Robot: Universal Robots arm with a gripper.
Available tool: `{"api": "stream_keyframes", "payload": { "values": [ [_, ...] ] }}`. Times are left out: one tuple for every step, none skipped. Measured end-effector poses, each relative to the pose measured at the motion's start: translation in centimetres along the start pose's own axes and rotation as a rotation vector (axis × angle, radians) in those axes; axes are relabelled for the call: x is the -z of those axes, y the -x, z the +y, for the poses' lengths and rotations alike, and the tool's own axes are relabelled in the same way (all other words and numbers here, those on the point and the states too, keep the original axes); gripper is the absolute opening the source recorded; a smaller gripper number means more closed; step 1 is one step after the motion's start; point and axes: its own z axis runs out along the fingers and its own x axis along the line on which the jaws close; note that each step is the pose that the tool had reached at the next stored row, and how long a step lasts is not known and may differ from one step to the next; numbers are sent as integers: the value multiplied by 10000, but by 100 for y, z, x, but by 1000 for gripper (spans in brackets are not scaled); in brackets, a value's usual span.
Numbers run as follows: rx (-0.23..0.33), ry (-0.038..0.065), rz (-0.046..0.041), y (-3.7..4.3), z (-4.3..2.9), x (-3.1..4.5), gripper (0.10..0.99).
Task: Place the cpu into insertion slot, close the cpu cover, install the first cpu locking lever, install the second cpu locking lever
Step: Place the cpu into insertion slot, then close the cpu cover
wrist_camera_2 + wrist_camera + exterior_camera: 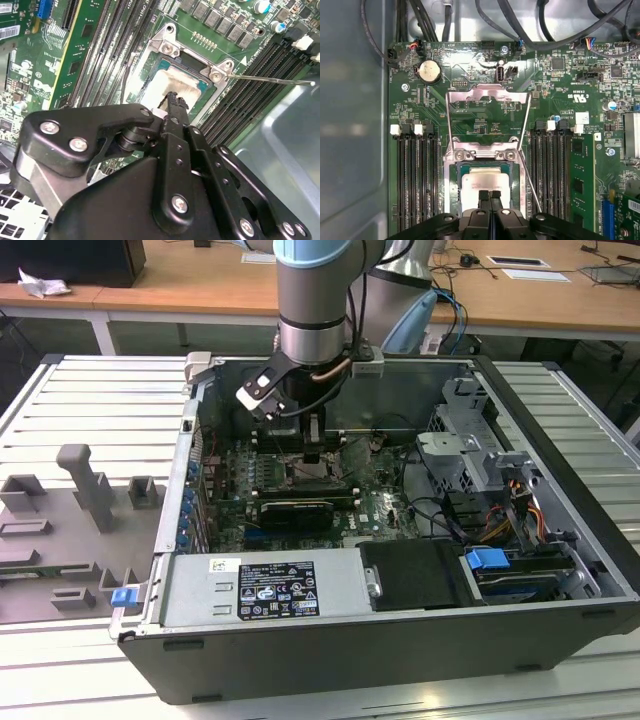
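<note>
The cpu (485, 179), a silvery-grey square, lies in the insertion slot (454, 172) on the green motherboard; it is also in the second wrist view (176, 82). The cpu cover (487, 94) is swung open, back from the slot on its hinge. A thin locking lever (532, 192) juts out free beside the slot, seen too as a lever (272, 80) in the second wrist view. My gripper (490, 196) is shut with its black fingertips together right over the cpu's near edge, nothing between them. In the exterior view the gripper (312, 454) reaches down into the open computer case.
Black memory slots (415, 185) flank the insertion slot on both sides. A long black expansion card (295, 510) lies nearer the case front, beside the power supply (265, 590). A drive cage (470, 445) and cables fill the exterior view's right. The case wall (350, 115) is close.
</note>
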Motion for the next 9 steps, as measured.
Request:
{"api": "stream_keyframes", "payload": {
  "values": [
    [0,0,-1,0,0,5,106],
    [1,0,-3,0,1,9,106],
    [0,0,-9,0,2,17,106],
    [1,1,-21,0,20,17,106],
    [0,0,-33,-1,53,15,106],
    [5,-3,-69,-2,113,18,106],
    [7,-2,-119,-1,119,83,106],
    [8,-1,-154,-1,122,142,106],
    [10,0,-195,0,125,185,106]
  ]
}}
